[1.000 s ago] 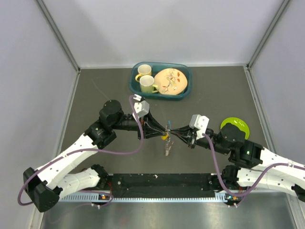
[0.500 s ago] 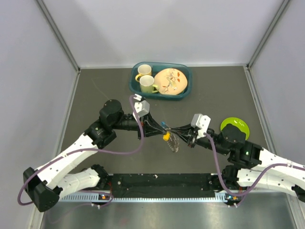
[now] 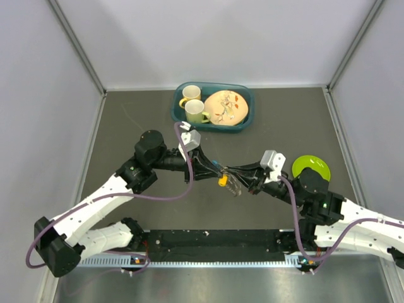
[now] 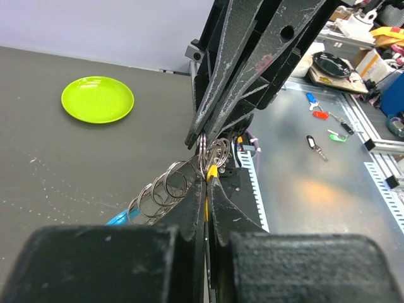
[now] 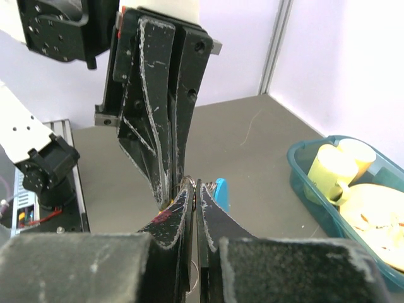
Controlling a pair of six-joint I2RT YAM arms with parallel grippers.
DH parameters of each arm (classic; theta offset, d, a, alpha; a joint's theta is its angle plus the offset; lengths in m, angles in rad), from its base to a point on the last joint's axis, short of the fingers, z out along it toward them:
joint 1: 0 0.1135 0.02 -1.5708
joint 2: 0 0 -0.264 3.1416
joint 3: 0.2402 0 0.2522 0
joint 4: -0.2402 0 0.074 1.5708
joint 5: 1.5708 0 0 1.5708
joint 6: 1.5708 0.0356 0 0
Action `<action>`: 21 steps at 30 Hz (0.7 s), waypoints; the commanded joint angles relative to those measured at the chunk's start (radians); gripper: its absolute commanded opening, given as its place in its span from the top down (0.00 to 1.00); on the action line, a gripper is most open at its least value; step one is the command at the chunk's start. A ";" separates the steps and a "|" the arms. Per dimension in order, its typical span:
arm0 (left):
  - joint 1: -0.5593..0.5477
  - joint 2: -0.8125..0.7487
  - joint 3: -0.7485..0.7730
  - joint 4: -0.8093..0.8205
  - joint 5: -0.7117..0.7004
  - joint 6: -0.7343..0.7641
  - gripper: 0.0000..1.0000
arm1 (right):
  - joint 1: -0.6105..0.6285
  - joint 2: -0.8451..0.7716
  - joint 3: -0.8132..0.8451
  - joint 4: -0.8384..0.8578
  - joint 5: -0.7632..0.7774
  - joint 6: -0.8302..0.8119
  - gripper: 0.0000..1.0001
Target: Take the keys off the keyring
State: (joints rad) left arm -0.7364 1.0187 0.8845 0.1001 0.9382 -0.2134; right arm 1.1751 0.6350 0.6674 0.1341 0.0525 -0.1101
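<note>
Keys dangle where jaws meet: left jaws pinch them, right jaws pinch keyring.

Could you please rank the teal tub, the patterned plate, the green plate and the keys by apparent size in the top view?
1. teal tub
2. patterned plate, inside the tub
3. green plate, seemingly a little smaller, though the right arm hides its edge
4. keys, by far the smallest

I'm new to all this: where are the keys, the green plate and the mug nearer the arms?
keys [image 3: 222,181]: top view, on the orange-yellow head piece.
green plate [image 4: 98,99]: left wrist view, on its middle.
nearer mug [image 3: 196,112]: top view, on its open top.
</note>
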 commanded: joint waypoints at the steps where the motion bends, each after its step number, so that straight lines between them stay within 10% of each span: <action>1: -0.003 0.024 -0.010 0.138 0.045 -0.084 1.00 | -0.003 -0.009 0.000 0.171 -0.014 0.039 1.00; 21: -0.003 0.054 -0.002 0.198 0.045 -0.123 0.97 | -0.003 0.020 -0.009 0.210 -0.036 0.069 1.00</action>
State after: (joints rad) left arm -0.7364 1.0634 0.8726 0.2619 1.0016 -0.3401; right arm 1.1748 0.6567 0.6605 0.2424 0.0517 -0.0662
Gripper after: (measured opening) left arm 0.012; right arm 0.005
